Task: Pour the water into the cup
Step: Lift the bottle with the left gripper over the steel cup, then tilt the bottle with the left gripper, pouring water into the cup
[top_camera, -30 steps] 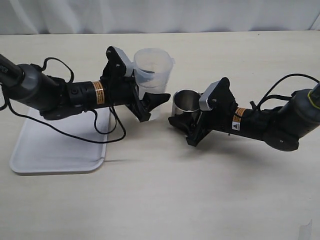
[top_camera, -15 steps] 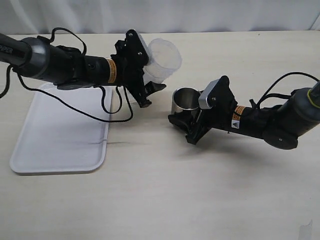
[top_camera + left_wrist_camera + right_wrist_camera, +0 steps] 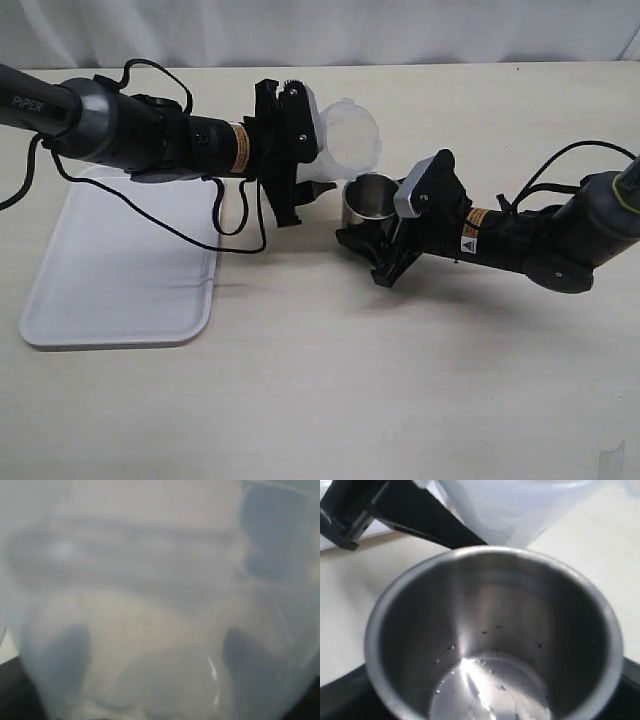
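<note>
Now the left claw (image 3: 312, 150) is holding the translucent beaker (image 3: 352, 138) tilted toward the steel cup (image 3: 368, 200), which the right claw (image 3: 375, 222) is gripping upright near the middle of the table (image 3: 400, 380); a little water (image 3: 485, 695) is glistening inside.

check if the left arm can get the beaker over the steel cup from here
Probably yes. The left gripper holds the beaker tipped, rim close by the open mouth of the cup, nothing between them. The right gripper grips the cup at its sides, leaving its top free.
</note>
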### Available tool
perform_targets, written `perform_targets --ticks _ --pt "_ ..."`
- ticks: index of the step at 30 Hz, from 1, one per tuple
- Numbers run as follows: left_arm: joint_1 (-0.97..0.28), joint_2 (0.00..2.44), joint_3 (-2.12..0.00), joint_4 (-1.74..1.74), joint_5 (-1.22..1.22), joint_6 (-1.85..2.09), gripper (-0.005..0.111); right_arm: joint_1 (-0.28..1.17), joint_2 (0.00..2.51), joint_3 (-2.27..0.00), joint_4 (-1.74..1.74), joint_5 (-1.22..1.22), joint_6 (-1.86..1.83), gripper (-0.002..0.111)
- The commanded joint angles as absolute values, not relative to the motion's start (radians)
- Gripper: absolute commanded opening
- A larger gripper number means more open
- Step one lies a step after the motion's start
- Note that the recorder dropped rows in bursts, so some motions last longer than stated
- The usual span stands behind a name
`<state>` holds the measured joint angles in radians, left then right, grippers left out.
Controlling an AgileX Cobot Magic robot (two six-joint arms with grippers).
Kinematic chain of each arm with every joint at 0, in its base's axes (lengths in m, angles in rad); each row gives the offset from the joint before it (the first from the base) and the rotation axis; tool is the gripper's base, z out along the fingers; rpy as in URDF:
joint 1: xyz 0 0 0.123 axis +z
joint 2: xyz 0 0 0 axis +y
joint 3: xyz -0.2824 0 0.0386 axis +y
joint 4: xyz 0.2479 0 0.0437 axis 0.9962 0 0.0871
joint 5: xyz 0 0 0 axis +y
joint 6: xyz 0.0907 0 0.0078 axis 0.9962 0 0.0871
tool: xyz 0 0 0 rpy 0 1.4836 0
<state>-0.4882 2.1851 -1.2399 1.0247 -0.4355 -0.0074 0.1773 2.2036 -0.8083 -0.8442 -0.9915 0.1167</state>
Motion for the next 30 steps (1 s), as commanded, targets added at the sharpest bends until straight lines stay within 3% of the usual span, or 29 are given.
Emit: perform_targets --ticks 1,10,30 --pt "-0.489 2.165 -1.275 1.009 -0.433 0.03 0.0 0.178 2.2 -0.814 -0.853 -1.004 0.114 0.004" --pt "-0.538 2.165 -1.333 1.012 -0.294 0.12 0.0 0.178 2.2 -0.814 -0.853 -1.012 0.12 0.004" --pt "-0.546 2.165 -1.341 1.01 -0.29 0.384 0.0 0.178 2.2 -0.814 -0.853 -1.02 0.12 0.004"
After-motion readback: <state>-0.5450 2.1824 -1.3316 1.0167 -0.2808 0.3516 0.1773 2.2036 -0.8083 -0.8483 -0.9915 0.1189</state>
